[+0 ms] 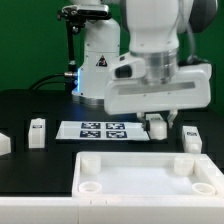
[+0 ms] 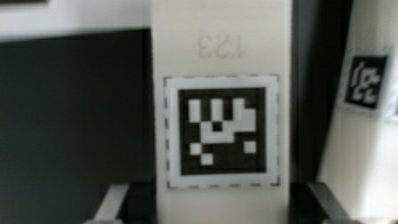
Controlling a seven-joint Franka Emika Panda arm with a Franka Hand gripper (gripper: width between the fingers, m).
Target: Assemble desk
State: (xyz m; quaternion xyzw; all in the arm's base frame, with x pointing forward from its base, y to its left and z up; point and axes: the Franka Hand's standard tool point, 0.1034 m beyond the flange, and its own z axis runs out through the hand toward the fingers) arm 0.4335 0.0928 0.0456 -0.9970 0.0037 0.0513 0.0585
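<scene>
Both views show the gripper (image 2: 221,205) straddling a short square white tagged plastic leg (image 2: 221,60), grip closed on it, and the exterior view places that leg on the black tabletop (image 1: 30,105), twelve o'clock from the large flat white rectangular desk top (image 1: 150,182).

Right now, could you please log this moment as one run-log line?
pincer: astride tagged leg beside marker board, grip closed on it | desk top: flat, sockets empty

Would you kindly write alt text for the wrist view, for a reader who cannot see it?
A white desk leg bearing a black-and-white tag fills the view, flanked closely by two dark fingers of the gripper; they clamp it. Black table lies behind.
</scene>
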